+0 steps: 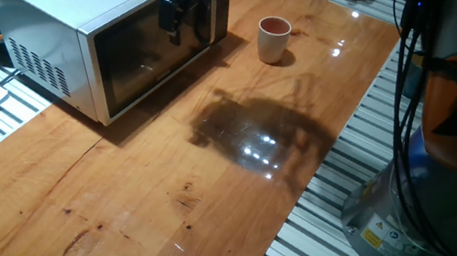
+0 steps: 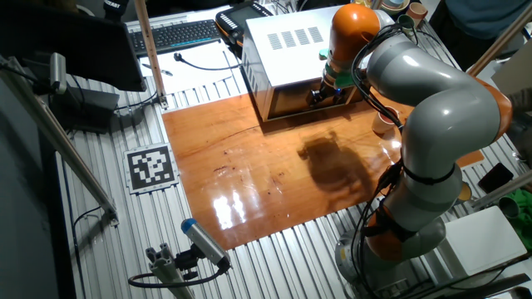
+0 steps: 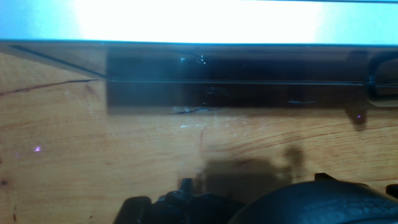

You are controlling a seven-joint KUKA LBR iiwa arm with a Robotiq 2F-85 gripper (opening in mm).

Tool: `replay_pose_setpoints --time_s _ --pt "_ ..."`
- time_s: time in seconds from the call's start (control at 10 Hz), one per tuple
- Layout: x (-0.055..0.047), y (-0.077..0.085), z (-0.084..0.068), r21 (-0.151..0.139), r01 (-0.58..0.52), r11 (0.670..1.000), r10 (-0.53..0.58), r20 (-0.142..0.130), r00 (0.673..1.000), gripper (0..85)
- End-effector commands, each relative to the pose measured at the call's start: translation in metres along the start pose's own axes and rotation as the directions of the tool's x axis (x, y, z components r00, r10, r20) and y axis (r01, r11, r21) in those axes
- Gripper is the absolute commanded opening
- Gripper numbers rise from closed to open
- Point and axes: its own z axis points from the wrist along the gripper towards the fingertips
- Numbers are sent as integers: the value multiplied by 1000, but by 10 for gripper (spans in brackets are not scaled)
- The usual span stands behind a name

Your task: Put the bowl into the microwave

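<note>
Now | hand point(image 1: 175, 34) at microwave point(image 1: 63, 7) door | bowl point(image 1: 272, 39) upright on table point(image 1: 200, 188)

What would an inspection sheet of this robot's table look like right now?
Surface: wooden table, glossy, glare patches.
Job's things: bowl upright on the table, apart from the microwave; microwave door shut.
Clutter: nothing seen on the wood.
Grippers: gripper in front of the microwave door near its handle side, holding nothing; finger opening unclear.
Cables: black cables run down the arm.
Surroundings: keyboard, printed marker tag, slatted metal frame.
</note>
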Motion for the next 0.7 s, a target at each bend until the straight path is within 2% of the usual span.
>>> replay_pose_setpoints --time_s 0.0,0.4,0.6 --pt "0 0 0 -13 276 961 -276 26 961 0" --pt "-1 -2 -4 -9 273 962 -273 24 962 0" --pt "-2 -7 -11 8 246 969 -246 37 968 0"
